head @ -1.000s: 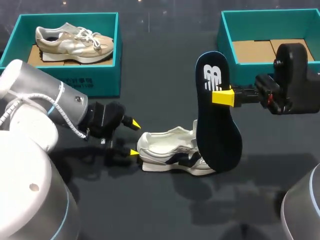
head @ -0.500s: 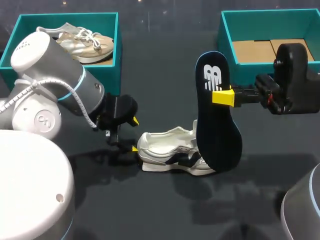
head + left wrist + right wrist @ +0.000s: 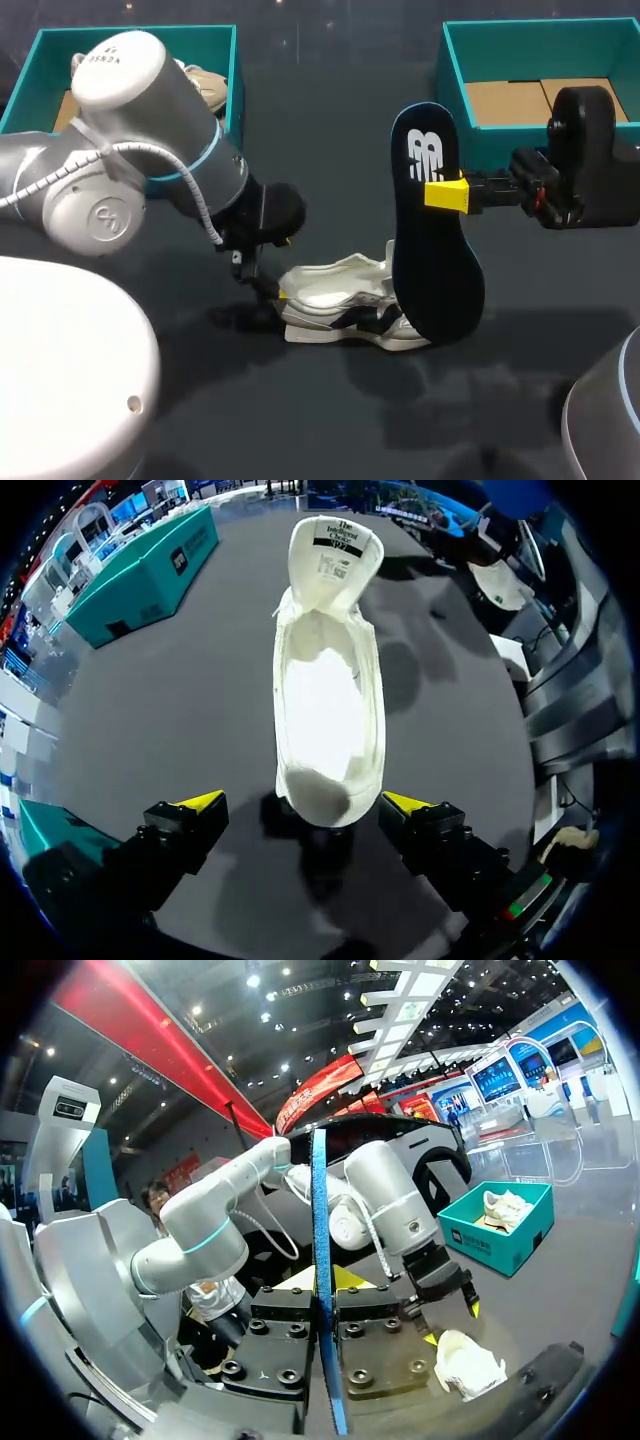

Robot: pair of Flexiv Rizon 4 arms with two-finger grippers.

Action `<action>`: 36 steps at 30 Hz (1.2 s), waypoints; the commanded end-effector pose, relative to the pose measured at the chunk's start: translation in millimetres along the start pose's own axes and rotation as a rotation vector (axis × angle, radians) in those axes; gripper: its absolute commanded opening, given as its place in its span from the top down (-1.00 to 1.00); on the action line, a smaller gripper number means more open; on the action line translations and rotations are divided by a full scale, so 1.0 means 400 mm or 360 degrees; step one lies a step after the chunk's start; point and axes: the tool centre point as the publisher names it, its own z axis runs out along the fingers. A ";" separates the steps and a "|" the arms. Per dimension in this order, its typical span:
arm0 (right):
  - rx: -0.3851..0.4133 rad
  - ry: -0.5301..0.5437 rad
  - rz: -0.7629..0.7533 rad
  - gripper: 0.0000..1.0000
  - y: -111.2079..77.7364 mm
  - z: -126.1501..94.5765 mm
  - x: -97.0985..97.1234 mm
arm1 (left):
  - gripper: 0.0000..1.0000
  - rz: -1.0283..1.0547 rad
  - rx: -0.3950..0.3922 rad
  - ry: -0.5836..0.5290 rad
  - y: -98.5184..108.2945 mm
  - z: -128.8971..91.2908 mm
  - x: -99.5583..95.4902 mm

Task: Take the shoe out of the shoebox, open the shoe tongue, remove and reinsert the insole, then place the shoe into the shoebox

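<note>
A white shoe lies on the dark table, its tongue folded forward. My left gripper is at its heel, open. In the left wrist view the shoe stretches ahead, its heel between the spread fingers of the left gripper. The dark blue insole stands upright with its lower end by the shoe's toe, and my right gripper is shut on its edge. In the right wrist view the insole shows edge-on, pinched in the right gripper, with the shoe and the left gripper beyond it.
A teal shoebox with a cardboard bottom stands at the back right, behind my right arm. A second teal box at the back left holds a beige shoe, mostly hidden by my left arm.
My left arm has swung up and to the right, bringing its open gripper from beside the shoe onto the heel. The right arm and the insole have stayed still.
</note>
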 end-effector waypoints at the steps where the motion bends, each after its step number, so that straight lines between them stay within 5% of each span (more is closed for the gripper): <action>1: -0.0002 -0.0006 0.0001 1.00 -0.004 0.004 0.002 | -1.00 -0.0005 -0.0337 -0.0006 -0.027 -0.008 0.008; 25: -0.0002 -0.0006 0.0001 1.00 -0.004 0.004 0.002 | -1.00 0.0109 -0.0378 0.0020 -0.132 0.000 -0.006; 36: -0.0002 -0.0006 0.0001 1.00 -0.004 0.004 0.002 | -0.93 0.0109 -0.0368 -0.0016 -0.204 0.079 -0.053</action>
